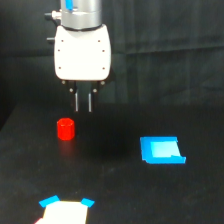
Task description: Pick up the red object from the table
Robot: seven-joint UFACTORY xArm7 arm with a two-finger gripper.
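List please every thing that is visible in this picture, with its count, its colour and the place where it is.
red object: one, bright red-orange, standing on the table toward the exterior view's left, below the gripper.
blue square: one, cyan-blue, flat on the table toward the exterior view's right.
white piece with blue corners: one, at the bottom edge, partly cut off; what it is cannot be told.
table: one, black, fills the lower part.
curtain: one, black, behind the table.
gripper: one, white body with thin fingers pointing down, above the red object, holding nothing.
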